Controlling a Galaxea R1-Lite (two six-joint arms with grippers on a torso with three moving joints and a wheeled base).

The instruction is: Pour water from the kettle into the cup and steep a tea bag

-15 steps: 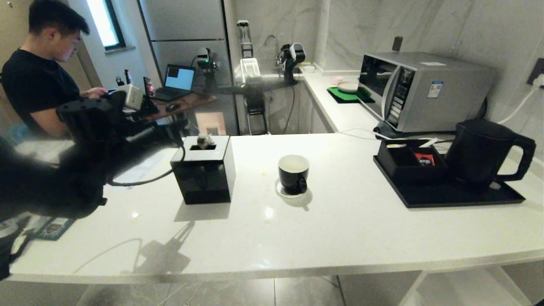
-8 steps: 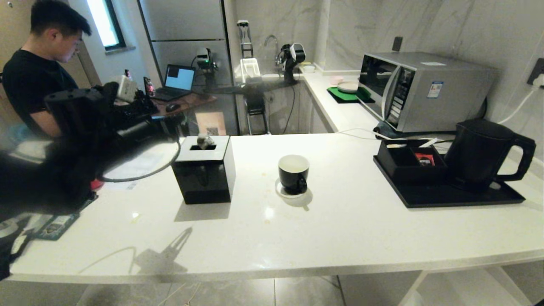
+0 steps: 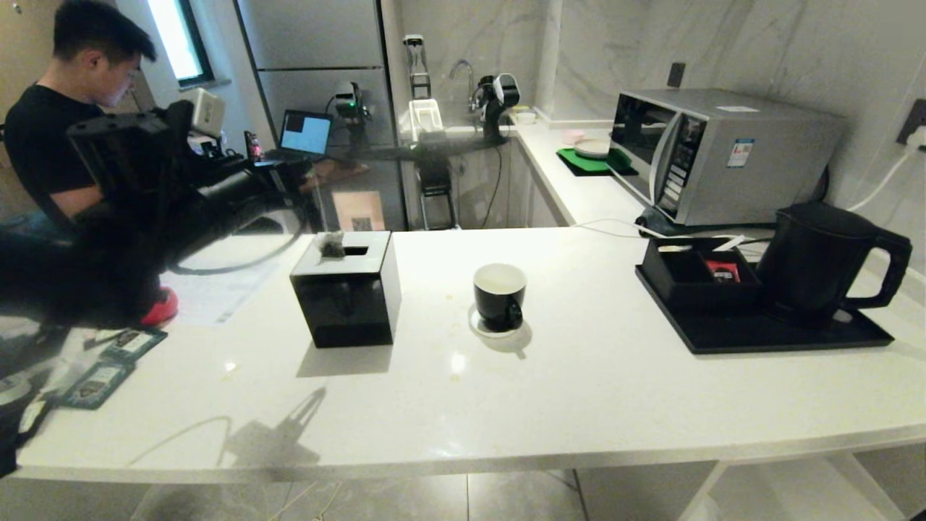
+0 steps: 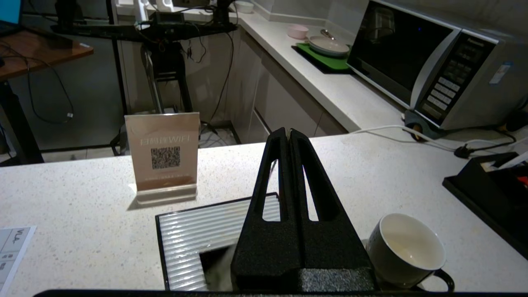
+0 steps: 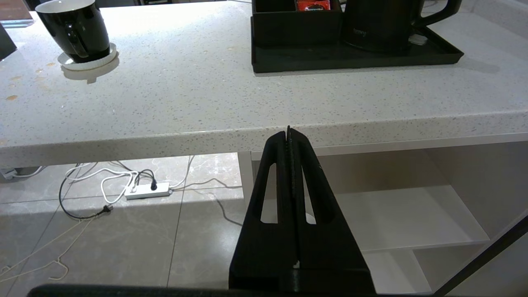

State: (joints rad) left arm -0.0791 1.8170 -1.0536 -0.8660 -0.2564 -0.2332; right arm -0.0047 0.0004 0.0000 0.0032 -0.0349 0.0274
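Because the raised left arm hangs over the black cube-shaped tissue box (image 3: 346, 289) with its ribbed pale top, the nearest risk lies there: if the arm swings on towards the middle of the pale speckled stone counter (image 3: 579, 391) at this height, it could clip the box or the tea bag beside its slot. The left gripper (image 4: 288, 133) has its two black fingers pressed flat together along their length; the tea bag's string is between them, with the box top below and a small acrylic sign with a square code (image 4: 163, 154) standing beyond it.

Just to the right of the box stands the small glossy black mug with a white inside (image 3: 500, 296), upright on a white round coaster (image 3: 483, 329), its handle towards the robot. It looks empty, and a sideways brush from closed fingers could tip it or slide it off the coaster.

Further right, well apart from the mug, the matte black jug kettle with a large loop handle (image 3: 825, 260) sits on a flat black tray (image 3: 759, 334) beside a black compartment box (image 3: 694, 275) holding a small red packet (image 3: 722, 270). A tea bag on a string can be made out by the slot of the tissue box.

The right gripper (image 5: 288, 131) hangs below the counter edge, fingers closed on nothing. Lifted straight up, it could strike the edge.
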